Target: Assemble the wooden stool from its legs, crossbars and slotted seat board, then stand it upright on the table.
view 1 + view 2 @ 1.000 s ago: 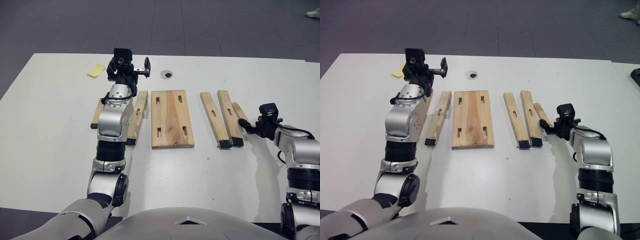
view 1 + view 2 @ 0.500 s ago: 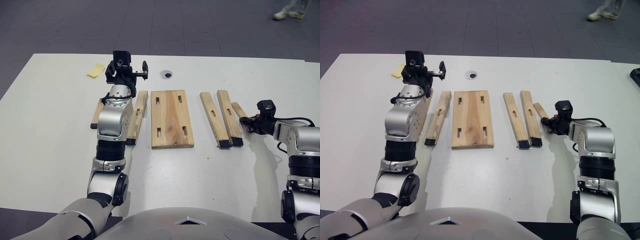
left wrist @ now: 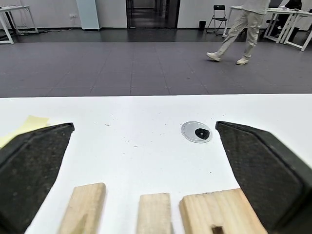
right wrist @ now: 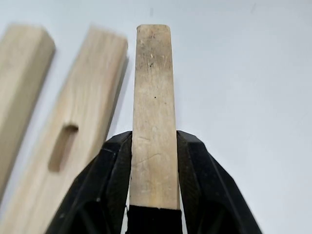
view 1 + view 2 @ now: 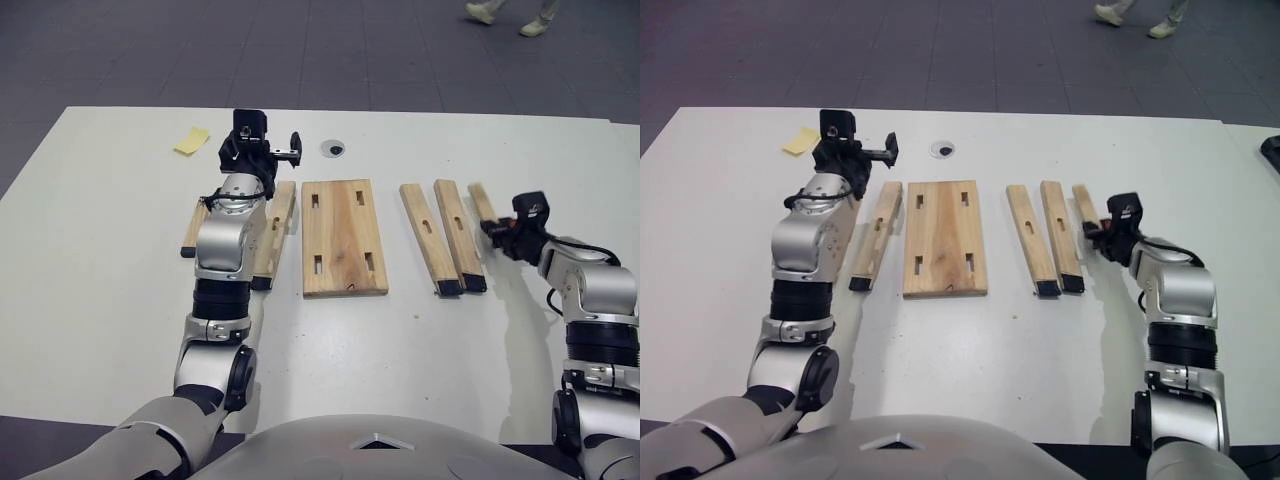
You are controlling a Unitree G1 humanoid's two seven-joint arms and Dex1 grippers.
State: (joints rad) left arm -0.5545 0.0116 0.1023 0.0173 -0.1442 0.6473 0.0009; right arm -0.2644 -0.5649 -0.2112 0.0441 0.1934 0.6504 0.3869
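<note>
One crossbar (image 4: 152,97) juts forward from the right hand (image 4: 153,146) pinching it, while the left hand (image 3: 145,126) hovers spread

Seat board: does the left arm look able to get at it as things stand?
Probably yes. The left gripper hangs with its fingers open by the far ends of the left-side legs, close to the seat board's far left corner. Nothing lies on the board, and the way across looks free.

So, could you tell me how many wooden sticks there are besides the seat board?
5: two sticks left of the seat board, partly under the left arm, two legs right of it, one crossbar in the right gripper. The arm may hide more.
</note>
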